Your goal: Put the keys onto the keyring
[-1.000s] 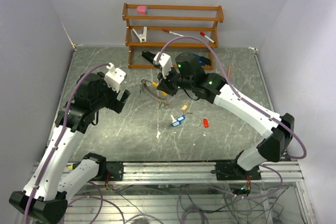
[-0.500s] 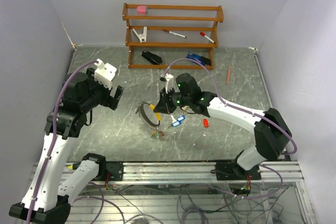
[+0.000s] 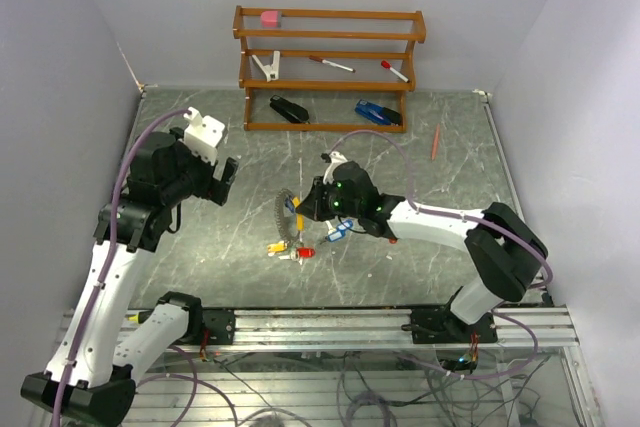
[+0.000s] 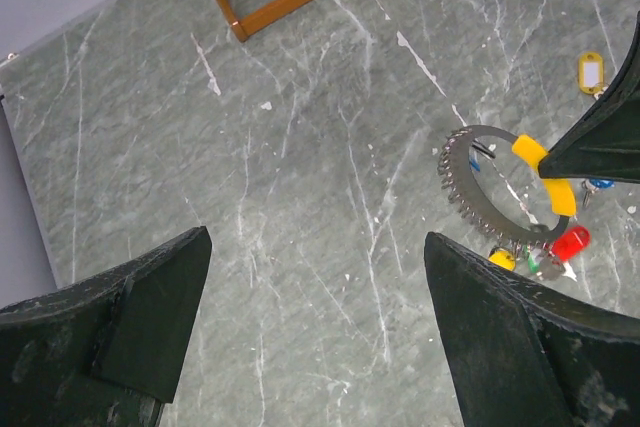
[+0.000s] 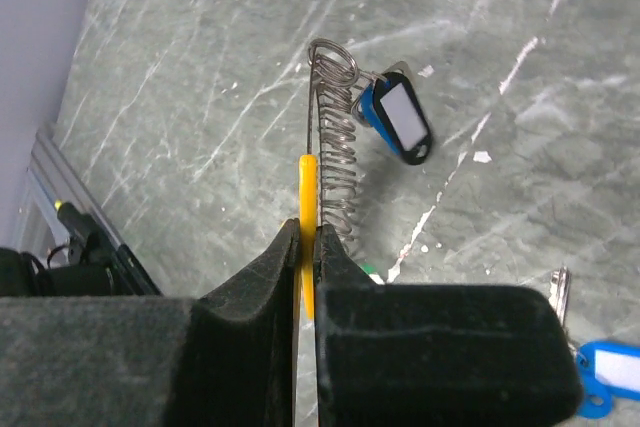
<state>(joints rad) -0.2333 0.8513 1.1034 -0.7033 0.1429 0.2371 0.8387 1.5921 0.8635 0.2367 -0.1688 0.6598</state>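
The keyring (image 3: pixel 281 217) is a silvery wire loop resting low on the table's middle, with red (image 3: pixel 305 252) and yellow (image 3: pixel 273 247) tags at its near side. My right gripper (image 3: pixel 300 209) is shut on a yellow tag (image 5: pixel 309 187) of the keyring (image 5: pixel 335 162). A blue tag (image 5: pixel 400 117) hangs from the ring's top. Loose blue-tagged keys (image 3: pixel 338 231) lie just right of it. My left gripper (image 3: pixel 225 179) is open and empty, to the left of the ring. The left wrist view shows its gripper (image 4: pixel 318 242) above bare table, with the keyring (image 4: pixel 470 187) and a loose yellow-tagged key (image 4: pixel 592 72) to the right.
A wooden rack (image 3: pixel 330 72) stands at the back with a black stapler (image 3: pixel 290 109), a blue stapler (image 3: pixel 378 113), marker pens and a pink eraser. An orange pencil (image 3: pixel 435 142) lies at the right. Grey walls close in left and right.
My right gripper has carried the keyring from near the rack toward the near side and down to the table's middle. My left gripper has drawn back slightly to the left.
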